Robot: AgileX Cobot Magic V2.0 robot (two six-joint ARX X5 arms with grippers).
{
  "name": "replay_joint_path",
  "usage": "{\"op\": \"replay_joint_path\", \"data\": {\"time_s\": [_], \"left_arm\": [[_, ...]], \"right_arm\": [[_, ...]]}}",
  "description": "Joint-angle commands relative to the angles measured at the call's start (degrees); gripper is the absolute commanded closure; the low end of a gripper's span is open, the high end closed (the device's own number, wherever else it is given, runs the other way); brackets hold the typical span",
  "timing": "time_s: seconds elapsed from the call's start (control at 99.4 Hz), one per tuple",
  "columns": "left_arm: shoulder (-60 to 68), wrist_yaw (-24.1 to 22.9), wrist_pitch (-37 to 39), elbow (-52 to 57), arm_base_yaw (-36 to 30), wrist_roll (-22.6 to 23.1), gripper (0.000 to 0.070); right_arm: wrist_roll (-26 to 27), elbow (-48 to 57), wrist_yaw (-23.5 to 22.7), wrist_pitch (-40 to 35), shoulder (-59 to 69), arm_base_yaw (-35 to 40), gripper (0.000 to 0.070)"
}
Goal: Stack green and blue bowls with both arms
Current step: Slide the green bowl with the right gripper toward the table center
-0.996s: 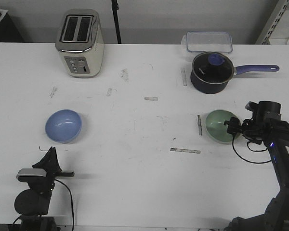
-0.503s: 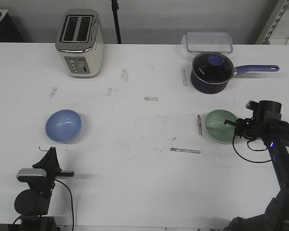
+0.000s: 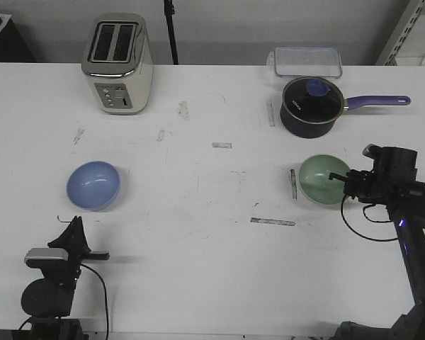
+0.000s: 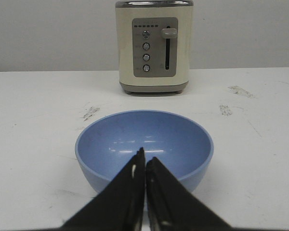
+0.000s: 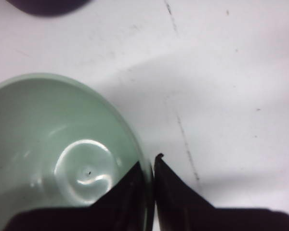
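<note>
A cream toaster (image 3: 117, 64) stands at the far left of a scuffed white table (image 3: 198, 248). Far right, a navy saucepan (image 3: 310, 106) with a purple handle sits just before a clear lidded container (image 3: 307, 61).

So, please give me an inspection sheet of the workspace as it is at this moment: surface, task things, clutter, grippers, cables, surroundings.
Surface: white table, scuffed, with short tape strips.
Job's things: blue bowl upright on the robot's left side; green bowl on the right side, its rim between the right jaws.
Clutter: toaster, dark saucepan with purple handle, clear lidded container, all at the far edge.
Grippers: left gripper shut, empty, just short of the blue bowl; right gripper shut on the green bowl's rim.
Cables: thin black cable looping at the right arm.
Surroundings: grey wall, metal rack at far right.
</note>
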Motion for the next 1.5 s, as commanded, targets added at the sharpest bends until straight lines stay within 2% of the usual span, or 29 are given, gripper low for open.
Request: {"op": "replay_joint_path", "data": {"time_s": [0.0, 0.211, 0.221, 0.634, 0.644, 0.654, 1.027, 1.49], "left_arm": [[-0.11, -0.15, 0.92, -1.29, -0.09, 0.77, 0.0699], [-0.11, -0.15, 0.92, -1.29, -0.09, 0.77, 0.0699], [-0.11, -0.15, 0.92, -1.29, -0.09, 0.77, 0.0699], [-0.11, -0.15, 0.92, -1.29, -0.09, 0.77, 0.0699], [-0.11, -0.15, 0.92, -1.29, -0.09, 0.77, 0.0699], [-0.11, -0.15, 0.92, -1.29, -0.09, 0.77, 0.0699], [-0.11, -0.15, 0.92, -1.29, -0.09, 0.77, 0.0699], [-0.11, -0.15, 0.92, -1.29, -0.09, 0.77, 0.0699]], "right_arm": [[2.16, 0.66, -0.22, 0.57, -0.26, 1.36, 0.0691], [6.60, 0.66, 2.29, 0.81, -0.52, 9.90, 0.0692], [8.33, 0.66, 3.19, 0.85, -0.50, 13.40, 0.0692], [20.98, 1.20, 6.93, 3.80, 3.58, 31.34, 0.0693], [22.51, 4.22, 8.37, 3.69, 7.30, 35.52, 0.0693], [22.56, 4.59, 8.48, 3.67, 7.67, 35.82, 0.0693], [25.70, 11.89, 9.27, 3.91, 17.11, 42.45, 0.0693], [25.57, 11.89, 12.26, 3.78, 17.51, 42.88, 0.0690]]}}
